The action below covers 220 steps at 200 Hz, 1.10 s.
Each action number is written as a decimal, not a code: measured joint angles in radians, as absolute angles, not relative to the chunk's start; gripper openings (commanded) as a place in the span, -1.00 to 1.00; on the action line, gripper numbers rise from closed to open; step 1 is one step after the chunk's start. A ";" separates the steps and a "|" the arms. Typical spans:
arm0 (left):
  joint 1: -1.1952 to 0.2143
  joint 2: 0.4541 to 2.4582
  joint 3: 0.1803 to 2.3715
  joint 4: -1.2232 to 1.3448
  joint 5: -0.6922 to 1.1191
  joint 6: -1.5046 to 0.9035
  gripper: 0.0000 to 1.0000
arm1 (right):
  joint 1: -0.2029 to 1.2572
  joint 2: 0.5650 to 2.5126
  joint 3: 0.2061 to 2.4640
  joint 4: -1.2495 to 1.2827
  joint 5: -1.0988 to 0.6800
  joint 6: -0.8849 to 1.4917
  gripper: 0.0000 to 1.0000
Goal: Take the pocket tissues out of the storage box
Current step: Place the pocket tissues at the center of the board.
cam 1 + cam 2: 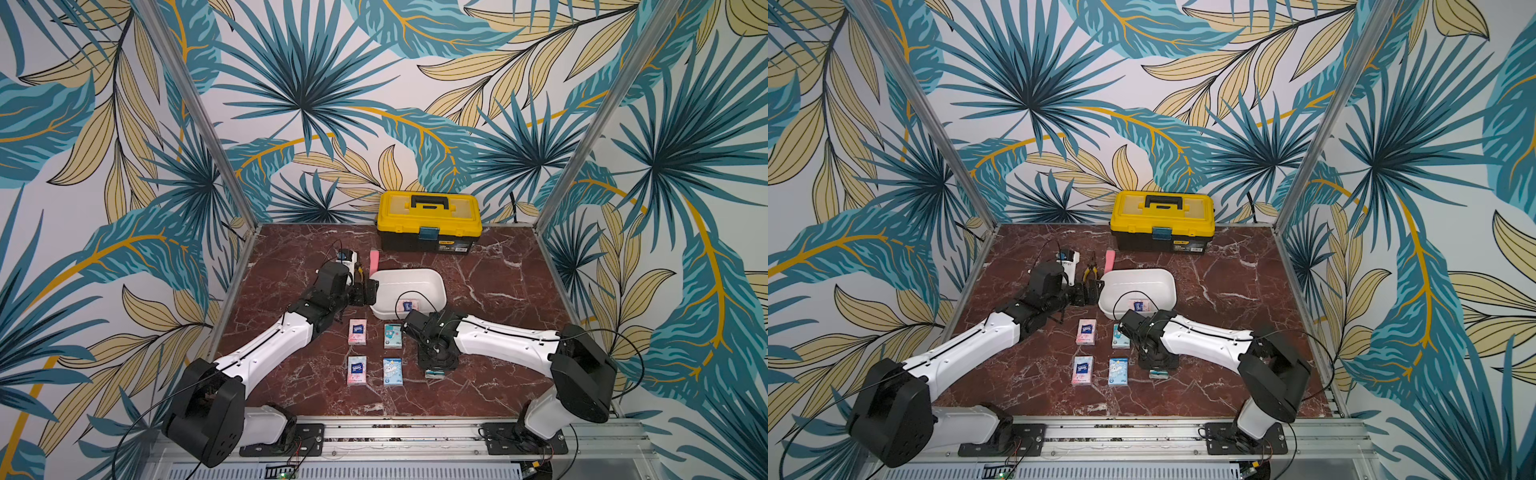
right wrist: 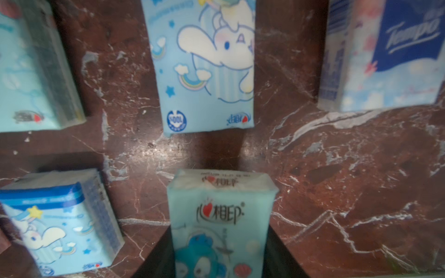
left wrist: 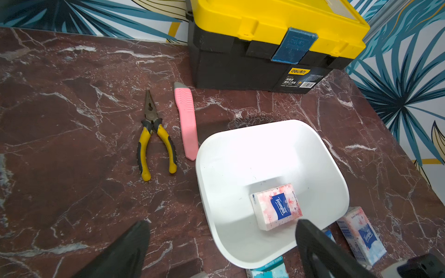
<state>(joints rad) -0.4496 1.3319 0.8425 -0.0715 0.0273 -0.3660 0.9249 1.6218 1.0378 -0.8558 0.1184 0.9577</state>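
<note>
The storage box (image 1: 415, 282) sits mid-surface (image 1: 498, 270), with the yellow toolbox (image 1: 430, 216) at its 12 o'clock against the back wall. One pink Tempo pack (image 3: 275, 207) lies flat inside the box, close to its 6 o'clock wall.

The left pincer (image 3: 221, 223) is at the box's 9 o'clock, fingers wide apart and empty. One finger is over bare surface and the other over the box's rim. Pliers (image 3: 155, 137) and a pink utility knife (image 3: 186, 122) lie side by side at the box's 10 to 11 o'clock.

The right pincer (image 2: 219, 231) points down at the box's 5 o'clock, clamped on a teal bear-print pack (image 2: 220, 211). I cannot tell whether that pack touches the surface.

At the box's 6 to 7 o'clock four packs lie flat and apart, two by two: far pink pack (image 1: 357, 331), far teal pack (image 1: 393, 336), near pink pack (image 1: 356, 370) and near cartoon pack (image 1: 392, 371).
</note>
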 measured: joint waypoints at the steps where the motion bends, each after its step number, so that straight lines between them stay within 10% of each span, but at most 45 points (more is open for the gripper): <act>1: -0.450 1.333 0.842 -0.072 0.027 -0.366 1.00 | 0.925 1.622 1.037 -0.855 0.118 0.957 0.03; 220: -0.450 1.351 0.843 -0.072 0.022 -0.367 1.00 | 0.925 1.660 0.991 -0.789 0.072 0.899 0.54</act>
<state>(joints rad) -0.4496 1.3506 0.8433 -0.0723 0.0223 -0.3668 0.9245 1.6596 0.9913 -0.7887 0.0715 0.8986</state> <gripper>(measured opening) 0.998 0.748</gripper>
